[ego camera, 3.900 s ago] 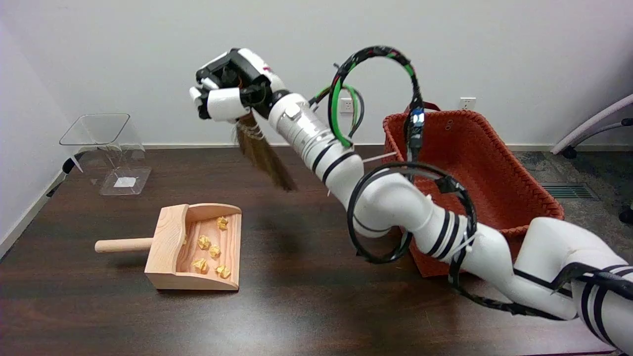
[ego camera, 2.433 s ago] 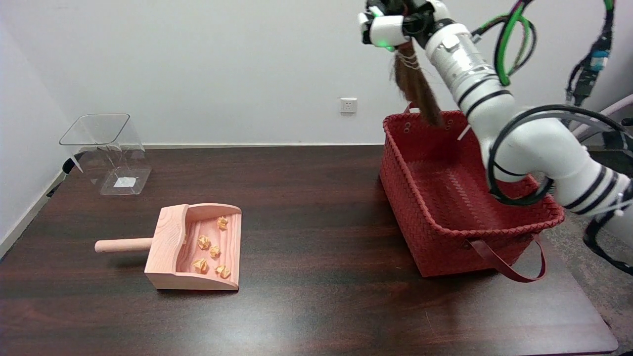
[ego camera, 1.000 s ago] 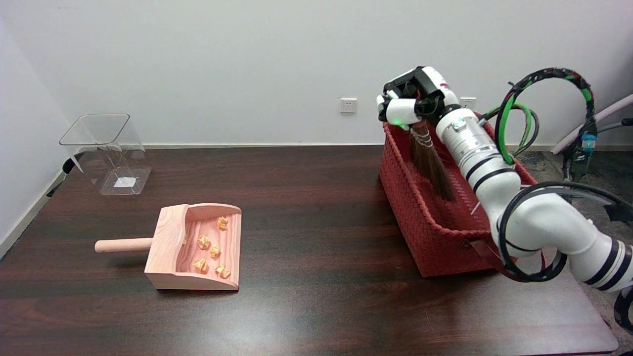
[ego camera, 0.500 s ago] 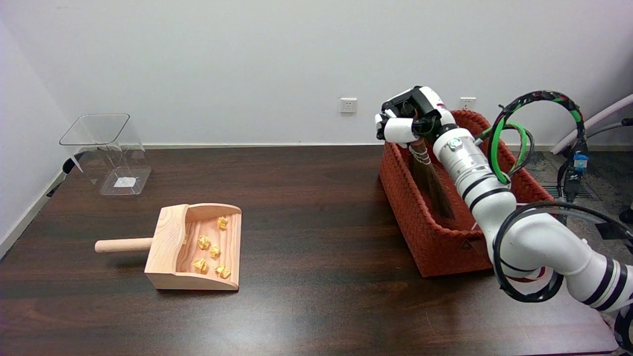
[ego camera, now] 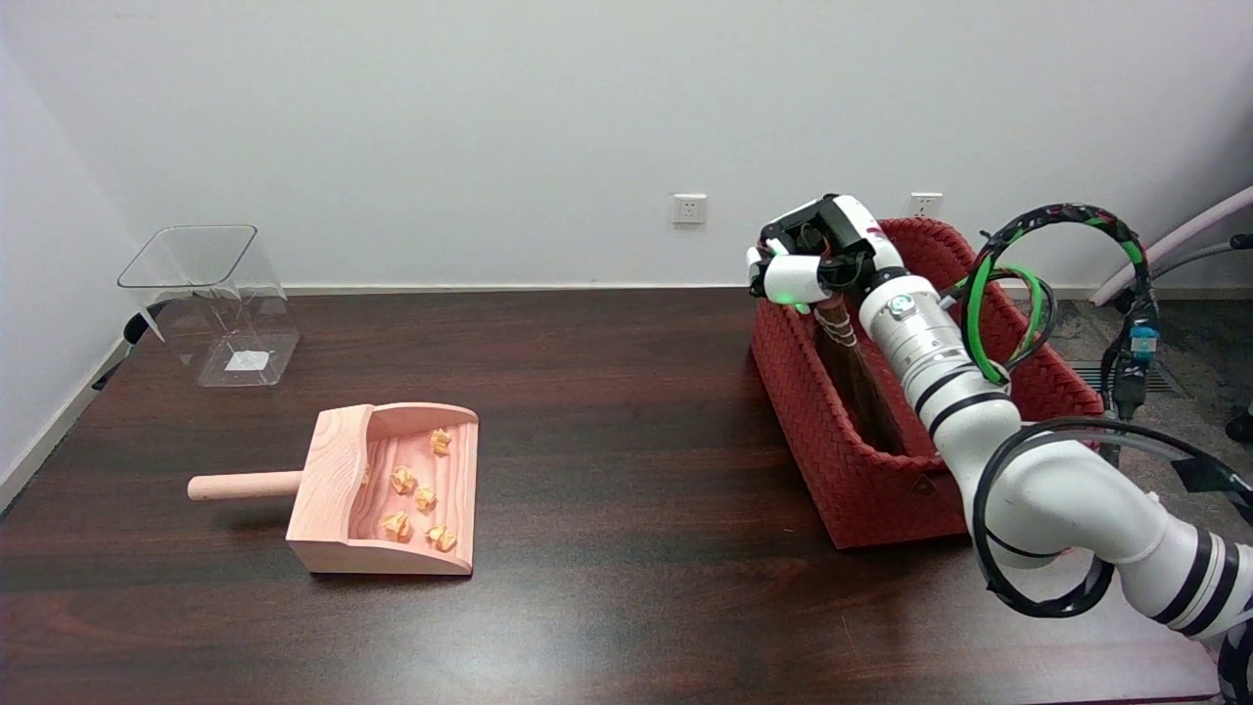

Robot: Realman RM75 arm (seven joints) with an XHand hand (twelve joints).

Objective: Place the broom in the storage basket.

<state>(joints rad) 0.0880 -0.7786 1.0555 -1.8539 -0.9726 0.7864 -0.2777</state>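
Right robot hand (ego camera: 812,257) above the far left corner of the red storage basket (ego camera: 832,450), fingers curled around the top of the broom (ego camera: 861,387) — gripping it. Broom hanging down from the grip, dark bristles inside the basket close to its left wall, slanting slightly toward the near side; cannot tell whether the bristle tips touch the basket floor. White arm (ego camera: 979,421) with black bands reaching in from the lower right, crossing over the basket's near rim, looped cables (ego camera: 998,294) around it.

Basket standing on the right part of the dark wooden tabletop (ego camera: 607,392). Well apart, on the left part — a wooden dustpan (ego camera: 387,490), handle pointing left, several small yellow crumpled scraps (ego camera: 416,494) lying in it. Further back near the left edge, a clear plastic container (ego camera: 210,304), upright. White wall behind, with a socket (ego camera: 689,208) on it.
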